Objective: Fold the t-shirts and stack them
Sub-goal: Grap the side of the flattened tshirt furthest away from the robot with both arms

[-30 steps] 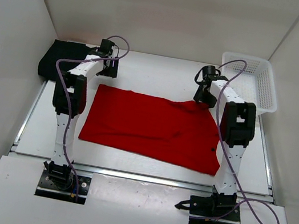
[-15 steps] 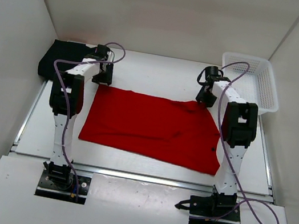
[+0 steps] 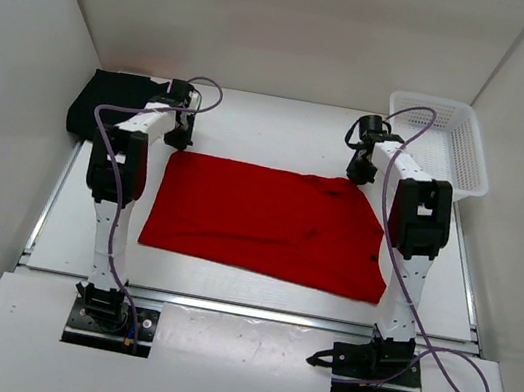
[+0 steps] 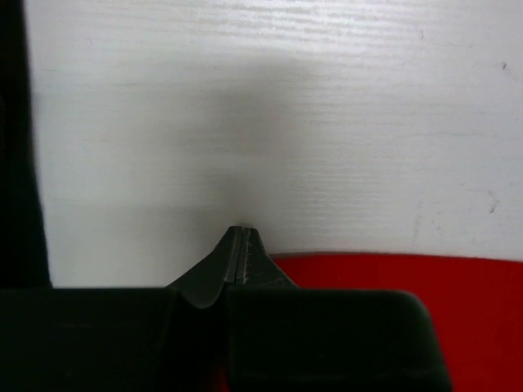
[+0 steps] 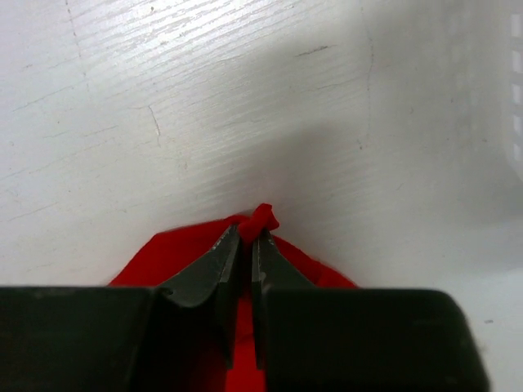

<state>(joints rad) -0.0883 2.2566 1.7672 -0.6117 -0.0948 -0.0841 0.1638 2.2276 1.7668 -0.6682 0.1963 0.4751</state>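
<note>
White table (image 3: 274, 127) is covered mid-surface by the red t-shirt (image 3: 267, 222), spread flat between the two arms, with the black t-shirt (image 3: 106, 103) folded at the far left corner and the white mesh basket (image 3: 472, 157) set at the far right. The red shirt's far right corner is pinched by the right gripper (image 5: 245, 245), a small red tuft squeezed out past its closed tips. The left gripper (image 4: 239, 245) is closed tip to tip at the shirt's far left corner, with the red edge just beside it; whether cloth is caught there cannot be told.
</note>
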